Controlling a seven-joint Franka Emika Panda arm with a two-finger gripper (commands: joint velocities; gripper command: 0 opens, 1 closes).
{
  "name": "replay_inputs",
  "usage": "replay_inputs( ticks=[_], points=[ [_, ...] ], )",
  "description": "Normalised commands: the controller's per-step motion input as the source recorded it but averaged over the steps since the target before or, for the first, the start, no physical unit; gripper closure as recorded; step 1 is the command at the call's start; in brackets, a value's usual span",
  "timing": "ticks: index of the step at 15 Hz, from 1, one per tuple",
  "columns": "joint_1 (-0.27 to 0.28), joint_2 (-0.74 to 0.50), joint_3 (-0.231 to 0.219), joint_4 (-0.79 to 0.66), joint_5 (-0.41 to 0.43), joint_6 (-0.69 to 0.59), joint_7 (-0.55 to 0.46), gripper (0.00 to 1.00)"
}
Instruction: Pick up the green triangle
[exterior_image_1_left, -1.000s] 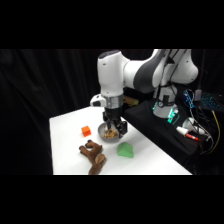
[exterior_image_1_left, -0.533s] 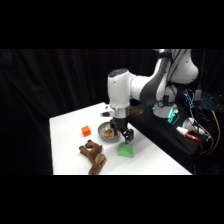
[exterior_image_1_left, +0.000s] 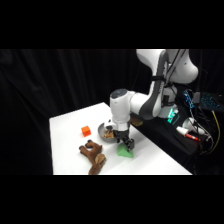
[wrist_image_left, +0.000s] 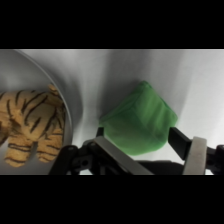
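- Just beside the grey bowl (exterior_image_1_left: 106, 131), on its side away from the orange cube (exterior_image_1_left: 86, 131), the green triangle (wrist_image_left: 139, 124) is lying flat on the white table (exterior_image_1_left: 67, 150).
- The gripper (exterior_image_1_left: 125, 145) is standing right over that block with its fingers spread apart, one on either side of the wedge; nothing is being gripped yet, and whether the pads are touching the block is not clear.
- Risk, as I judge it: the block's faces are sloping, so closing fingers could be squeezing it out sideways or upward instead of pinning it.
- Another risk: the near finger (wrist_image_left: 199, 155) is sitting close to a corner of the wedge, so an off-centre grip could be twisting the block as it lifts.
- The bowl's rim is lying close to the triangle in the wrist view, holding a striped tiger toy (wrist_image_left: 31, 124); a finger drifting that way could be nudging the bowl.
- The arm is reaching down from the upper right, its wrist pointing nearly straight down, low above the table.
- A brown plush toy (exterior_image_1_left: 93, 153) is lying near the bowl, apart from the triangle, and seems unlikely to be interfering.
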Motion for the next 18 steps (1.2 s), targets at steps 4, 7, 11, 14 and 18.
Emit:
replay_inputs(
  ticks=[4, 7, 11, 14, 18],
  points=[
    [-0.007, 0.24, 0.020, 0.19, -0.025, 0.10, -0.04, 0.26],
    [0.019, 0.10, -0.009, 0.16, -0.060, 0.01, -0.01, 0.47],
    [0.072, -0.06, -0.071, 0.12, -0.114, -0.14, 0.06, 0.76],
    [0.098, -0.25, -0.107, 0.12, -0.150, -0.39, 0.11, 0.92],
    [0.042, -0.37, -0.030, 0.14, -0.078, -0.52, 0.04, 0.91]
  ],
)
